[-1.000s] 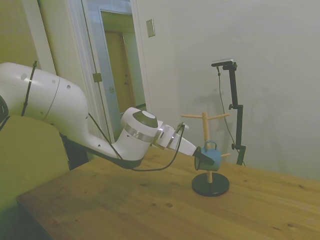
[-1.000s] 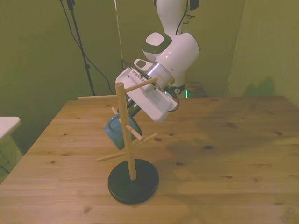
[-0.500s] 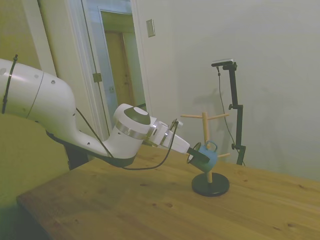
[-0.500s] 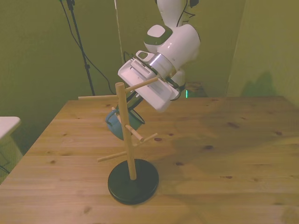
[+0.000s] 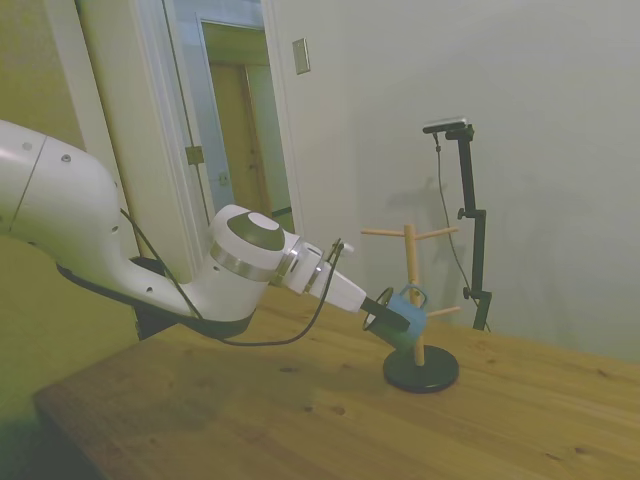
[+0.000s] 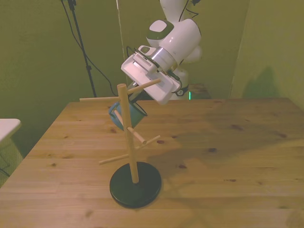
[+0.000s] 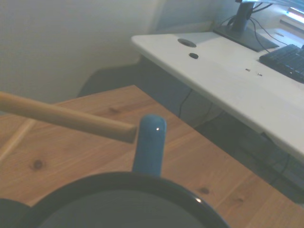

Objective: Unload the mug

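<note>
While gripped — mug [image 5: 402, 312] between fingers [image 5: 381, 301].

Office: desk [image 7: 223, 80], keyboard [image 7: 285, 59]

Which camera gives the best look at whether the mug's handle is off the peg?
The wrist view: the mug's handle sits right at the tip of the wooden peg, close up. The side view shows the mug tilted beside the rack's post. In the front view the post partly hides the mug.
</note>
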You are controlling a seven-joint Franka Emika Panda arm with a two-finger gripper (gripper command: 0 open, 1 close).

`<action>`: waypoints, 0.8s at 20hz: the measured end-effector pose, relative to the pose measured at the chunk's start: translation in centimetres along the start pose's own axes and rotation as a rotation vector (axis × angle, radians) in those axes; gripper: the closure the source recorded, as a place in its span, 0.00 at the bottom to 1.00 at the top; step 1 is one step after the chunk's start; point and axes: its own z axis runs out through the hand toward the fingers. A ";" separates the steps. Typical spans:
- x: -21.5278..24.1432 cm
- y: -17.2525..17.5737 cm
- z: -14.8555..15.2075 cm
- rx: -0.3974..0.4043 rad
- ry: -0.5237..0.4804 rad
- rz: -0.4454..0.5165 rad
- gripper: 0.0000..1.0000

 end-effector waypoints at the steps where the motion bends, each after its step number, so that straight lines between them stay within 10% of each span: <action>1: 0.1 0.6 -0.3 0.004 -0.010 0.003 1.00; 8: -1.2 2.6 -6.1 0.121 -0.196 -0.022 1.00; 16: -8.7 -3.6 -12.5 0.215 -0.576 -0.207 1.00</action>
